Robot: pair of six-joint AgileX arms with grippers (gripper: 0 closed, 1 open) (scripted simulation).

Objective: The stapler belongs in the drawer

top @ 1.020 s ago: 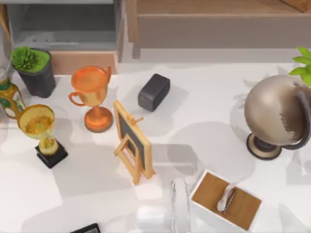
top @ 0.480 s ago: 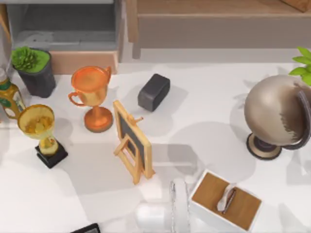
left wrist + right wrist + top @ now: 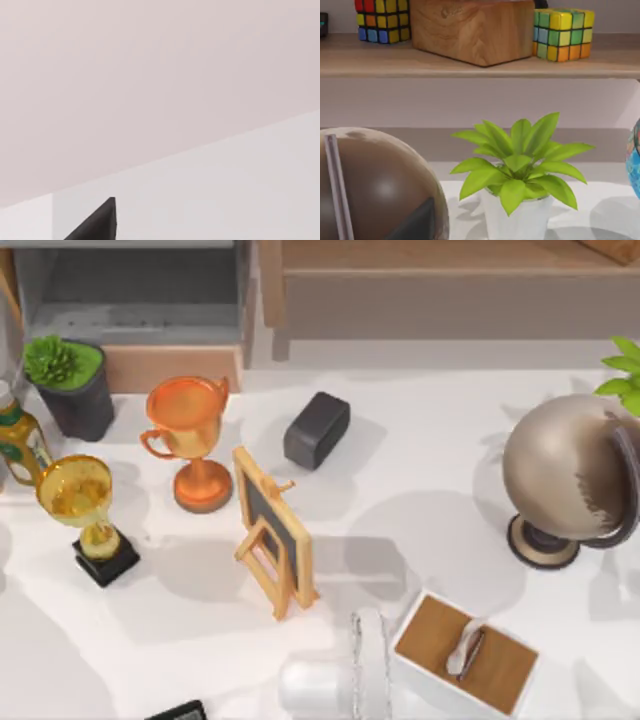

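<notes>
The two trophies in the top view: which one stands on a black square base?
The yellow-gold trophy near the table's left edge stands on a black square base. The orange two-handled trophy, nearer the drawer, has a round orange foot instead.

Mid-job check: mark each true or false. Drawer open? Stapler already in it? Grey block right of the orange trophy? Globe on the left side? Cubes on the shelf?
1. The drawer is open. True.
2. The stapler is in the drawer. False: it lies at the top view's bottom edge, left of centre, far from the drawer.
3. The grey block lies right of the orange trophy. True.
4. The globe stands on the left side. False: it stands on the right.
5. Colour cubes stand on the shelf. True, seen in the right wrist view.
</notes>
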